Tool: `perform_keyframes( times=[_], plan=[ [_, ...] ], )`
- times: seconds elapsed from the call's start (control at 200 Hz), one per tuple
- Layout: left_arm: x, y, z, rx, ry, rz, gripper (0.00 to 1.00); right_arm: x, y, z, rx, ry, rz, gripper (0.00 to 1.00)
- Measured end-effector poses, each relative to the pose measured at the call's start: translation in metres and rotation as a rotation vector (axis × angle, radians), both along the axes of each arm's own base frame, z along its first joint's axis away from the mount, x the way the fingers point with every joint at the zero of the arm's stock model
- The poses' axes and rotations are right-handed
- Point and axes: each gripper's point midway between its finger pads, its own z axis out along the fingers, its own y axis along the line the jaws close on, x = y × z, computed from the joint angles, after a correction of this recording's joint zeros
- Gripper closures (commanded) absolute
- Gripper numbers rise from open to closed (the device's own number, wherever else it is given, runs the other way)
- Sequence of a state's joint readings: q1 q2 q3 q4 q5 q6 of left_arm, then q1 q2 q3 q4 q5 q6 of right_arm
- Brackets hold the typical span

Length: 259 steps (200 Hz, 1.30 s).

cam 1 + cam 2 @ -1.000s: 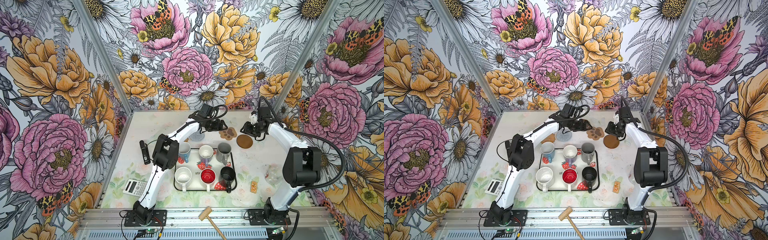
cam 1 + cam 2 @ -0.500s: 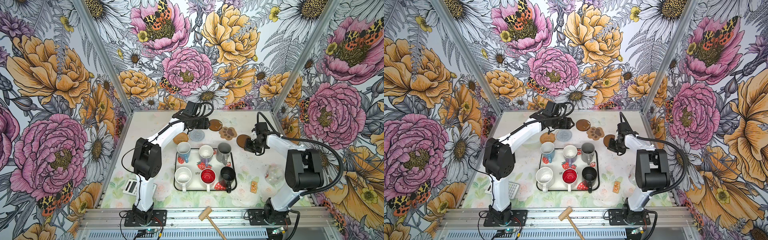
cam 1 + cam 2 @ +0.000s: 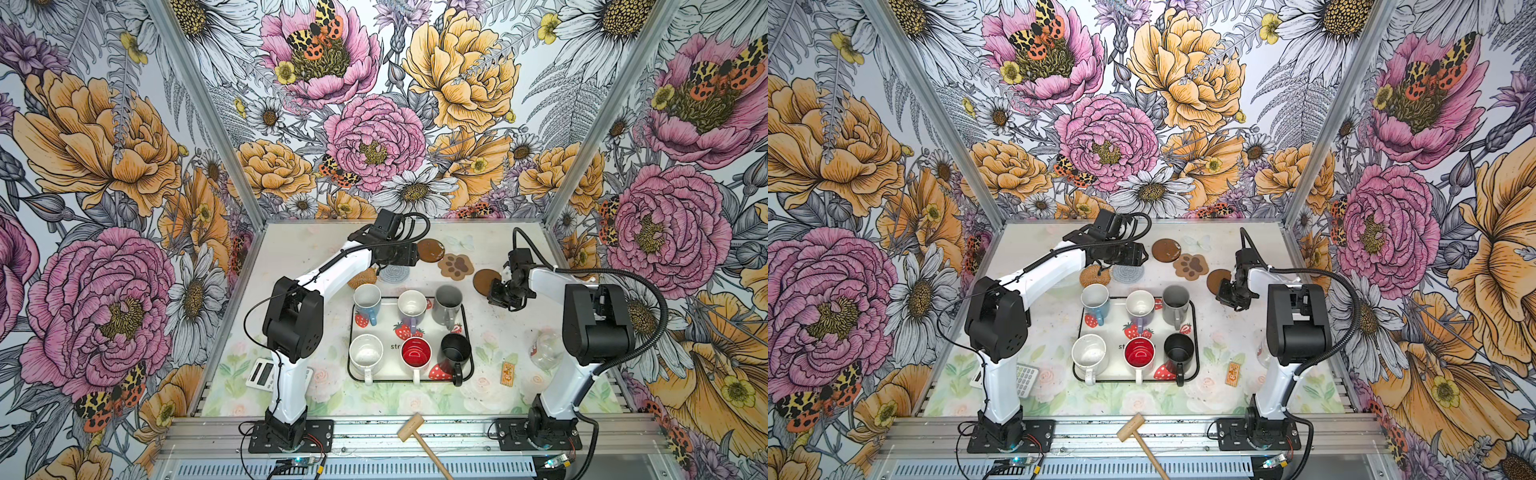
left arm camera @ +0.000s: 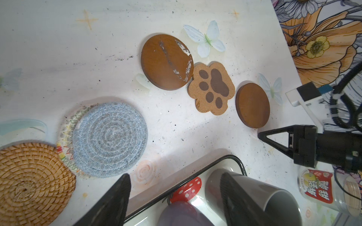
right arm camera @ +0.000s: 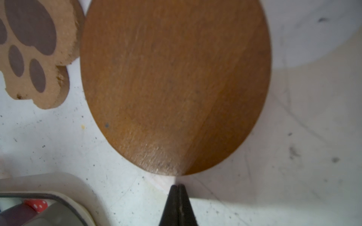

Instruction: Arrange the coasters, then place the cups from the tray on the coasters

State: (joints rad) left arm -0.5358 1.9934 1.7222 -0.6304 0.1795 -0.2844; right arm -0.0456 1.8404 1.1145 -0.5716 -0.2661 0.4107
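calculator: grey pocket calculator [image 3: 259, 372] at front left of desk [image 3: 490, 399]; in full view a second ago, now half behind left arm [image 3: 293, 324].
tray: cream strawberry-print tray with black rim [image 3: 350, 374], same spot; printed word cut off by mugs.
cups: 6, none moved, all in tray, two rows of 3. Front: white mug [image 3: 365, 351], white mug with red inside [image 3: 415, 353], black mug [image 3: 456, 348]. Back: light blue mug [image 3: 367, 297], lavender mug [image 3: 411, 302], grey mug [image 3: 447, 300].
right claw: [image 5: 178, 188] was apart beyond the disc, now tips together just beside near edge of small brown wooden disc [image 3: 485, 279], not gripping it.
left claw: [image 4: 174, 177] apart, empty, above tray's far rim by grey mug; arm has swung left.
coasters: 6, all on desk beyond tray. Tan rattan round [image 3: 1095, 275]; grey-blue rope round [image 3: 395, 273]; beige stitched round [image 4: 66, 121], mostly hidden under it; cork paw shape [image 3: 456, 266]; small disc; scuffed larger brown disc [image 3: 431, 250], covered a second ago, now in view against paw.
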Motion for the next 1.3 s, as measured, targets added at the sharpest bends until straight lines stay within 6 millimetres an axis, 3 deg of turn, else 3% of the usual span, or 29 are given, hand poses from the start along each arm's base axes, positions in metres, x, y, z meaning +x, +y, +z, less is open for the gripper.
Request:
perform_keyframes(
  times=[0.27, 0.706, 1.296],
  plan=[
    [-0.003, 0.003, -0.009, 0.020, 0.015, 0.009, 0.26, 0.026, -0.019, 0.001, 0.016, -0.027, -0.047, 1.00],
    [-0.006, 0.006, -0.019, 0.036, 0.031, 0.014, 0.26, 0.070, -0.025, 0.003, 0.062, -0.066, -0.083, 1.00],
    [-0.005, 0.009, -0.019, 0.037, 0.033, 0.019, 0.26, 0.095, -0.030, 0.004, 0.097, -0.088, -0.105, 1.00]
  ],
)
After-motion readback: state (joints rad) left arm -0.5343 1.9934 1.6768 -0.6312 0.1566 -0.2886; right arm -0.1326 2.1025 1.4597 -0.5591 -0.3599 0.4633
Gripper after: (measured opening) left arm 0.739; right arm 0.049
